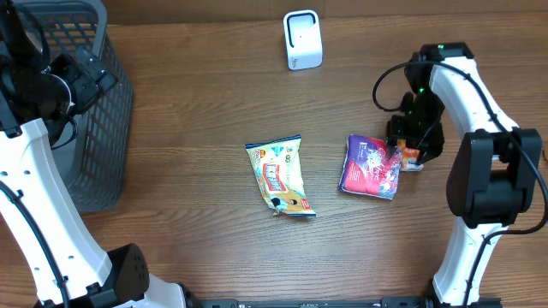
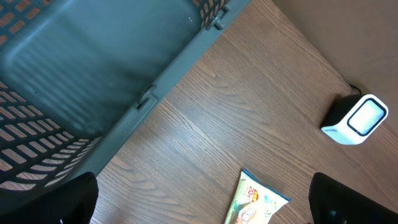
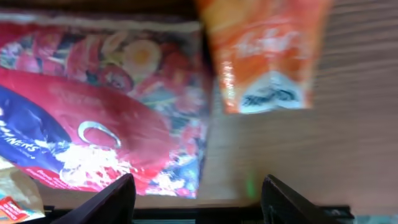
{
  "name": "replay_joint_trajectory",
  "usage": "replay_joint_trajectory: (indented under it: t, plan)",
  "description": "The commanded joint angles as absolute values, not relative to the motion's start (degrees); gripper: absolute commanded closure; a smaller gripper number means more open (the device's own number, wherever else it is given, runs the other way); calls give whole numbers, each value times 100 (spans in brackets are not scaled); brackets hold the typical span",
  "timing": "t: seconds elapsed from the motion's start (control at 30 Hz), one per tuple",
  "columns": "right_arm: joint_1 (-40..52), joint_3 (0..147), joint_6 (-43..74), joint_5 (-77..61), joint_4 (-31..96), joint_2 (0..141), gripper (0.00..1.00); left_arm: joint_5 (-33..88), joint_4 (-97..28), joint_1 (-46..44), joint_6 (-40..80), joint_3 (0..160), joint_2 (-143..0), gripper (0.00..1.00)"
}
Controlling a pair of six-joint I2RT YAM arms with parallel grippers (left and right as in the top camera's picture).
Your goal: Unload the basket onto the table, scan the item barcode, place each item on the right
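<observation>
Easily could clamp red pouch (image 3: 99, 106) and orange packet (image 3: 267, 56) together, lying edge to edge at frame right, with right gripper (image 3: 198, 183) half open, empty, and left gripper (image 2: 202, 193) wide, empty.

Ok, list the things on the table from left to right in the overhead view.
Grey basket → yellow snack packet → purple packet → orange packet. The scanner stands farther back, within the yellow snack packet's span, so it is left out.
</observation>
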State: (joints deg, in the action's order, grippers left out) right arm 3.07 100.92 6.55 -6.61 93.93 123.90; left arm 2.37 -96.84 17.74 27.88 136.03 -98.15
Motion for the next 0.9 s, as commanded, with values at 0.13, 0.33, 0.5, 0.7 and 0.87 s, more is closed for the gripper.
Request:
replay_joint_trajectory:
  t: [0.13,0.33,0.5,0.7,0.87]
  plan:
    - [364,9572,403,-1424,8847,12189,35,257,-9679,1798,2679,13607,-9786,0]
    - [513,9485,401,-2773,7948,12189,43,257,-9679,1798,2679,13607,-9786,0]
    - [825,9515,405,-3621,7395,12189,43,257,-9679,1798,2679,13607,-9786,0]
    - [845,10230,421,-3529,8018,12175,35,257,-9679,1798,2679,13607,-9786,0]
    - [764,11089,432,-2539,9100,11974,32,257,-9679,1798,2679,13607,-9786,0]
